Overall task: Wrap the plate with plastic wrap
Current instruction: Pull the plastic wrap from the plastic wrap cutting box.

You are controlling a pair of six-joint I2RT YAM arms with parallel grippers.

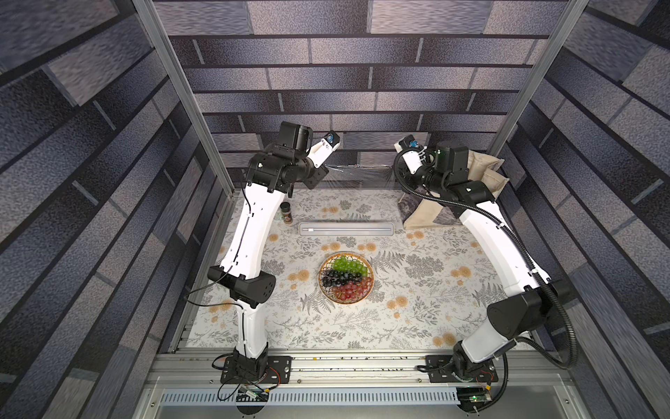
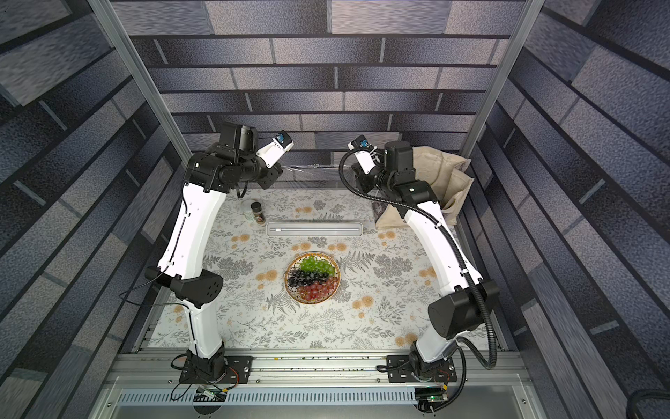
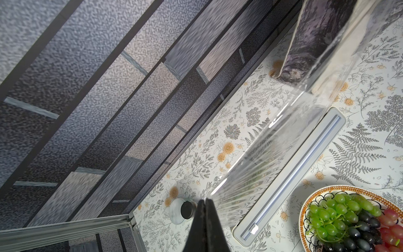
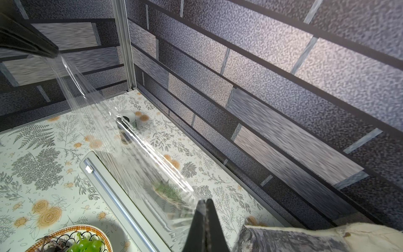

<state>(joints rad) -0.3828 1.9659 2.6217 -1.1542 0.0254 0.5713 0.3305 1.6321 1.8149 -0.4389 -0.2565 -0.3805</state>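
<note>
Sitting mid-table, the plate (image 1: pixel 346 277) lies well to the near side of the wrap (image 1: pixel 357 174), which you hold taut and raised at the far end. Your left gripper (image 3: pixel 205 203) and right gripper (image 4: pixel 205 203) each pinch one end of the wrap, its long axis running side to side; both stand about equally far from the plate. The box (image 1: pixel 346 229) lies between; jar (image 1: pixel 286 212) and bag (image 1: pixel 482 177) flank it, probably clear of your path.

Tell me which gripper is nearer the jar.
Left. The left gripper hangs raised close by the jar, pinching the wrap. The right gripper pinches the wrap's other end, over by the bag.
</note>
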